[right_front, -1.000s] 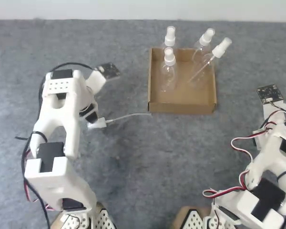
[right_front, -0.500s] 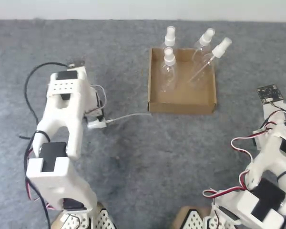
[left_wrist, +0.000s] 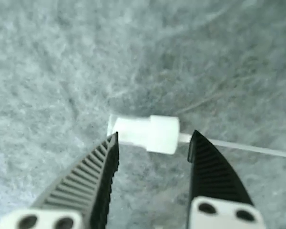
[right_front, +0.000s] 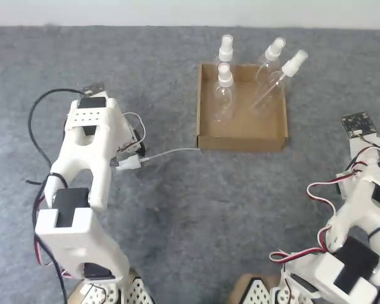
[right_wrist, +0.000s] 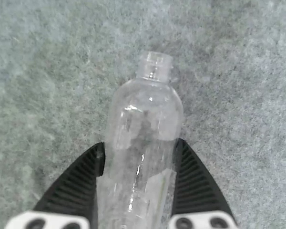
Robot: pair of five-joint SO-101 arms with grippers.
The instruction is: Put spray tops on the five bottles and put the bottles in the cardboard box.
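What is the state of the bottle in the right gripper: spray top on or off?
Off. The bottle in the right gripper shows a bare open neck.

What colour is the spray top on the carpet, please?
White; the spray top shows best in the left wrist view.

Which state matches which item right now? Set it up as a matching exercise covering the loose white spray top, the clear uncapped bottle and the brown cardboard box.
Things:
1. white plastic spray top with a thin tube
2. clear plastic bottle with no top
3. brown cardboard box

States:
A. holding spray-topped bottles
B. gripped by the right gripper
C. lying on the grey carpet, straddled by the open left gripper

Pairs: 1-C, 2-B, 3-A.
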